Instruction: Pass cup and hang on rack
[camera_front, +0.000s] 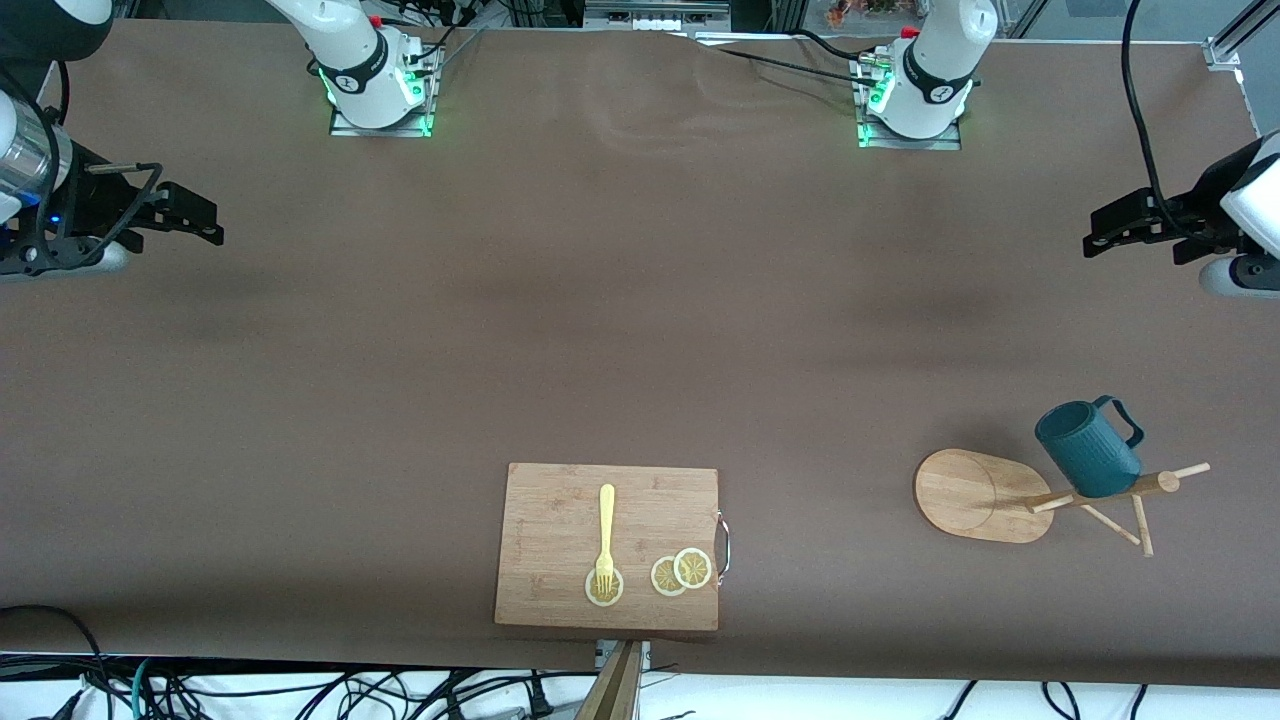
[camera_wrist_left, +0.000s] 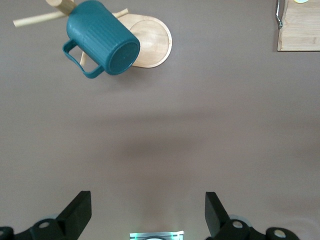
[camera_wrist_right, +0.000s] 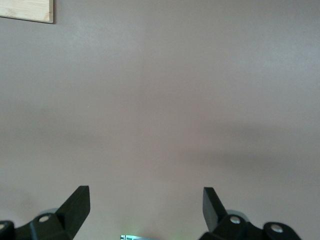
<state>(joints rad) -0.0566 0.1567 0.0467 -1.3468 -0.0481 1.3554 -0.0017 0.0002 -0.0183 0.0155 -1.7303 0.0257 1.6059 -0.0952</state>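
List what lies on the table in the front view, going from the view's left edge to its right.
Cutting board → fork → lemon slices → rack → cup.

Cups: one, the teal cup (camera_front: 1085, 450) hung on a peg
Racks: one wooden rack (camera_front: 985, 494) (its pegs too thin to count surely)
Cutting boards: one bamboo cutting board (camera_front: 560, 520)
Forks: one yellow fork (camera_front: 605, 535)
Lemon slices: three lemon slices (camera_front: 681, 572) (one under the fork's tines, two overlapping beside it)
End effectors: two, the left end effector (camera_front: 1100, 236) and the right end effector (camera_front: 205, 222), both with fingers apart
Worktops: one brown worktop (camera_front: 640, 330)
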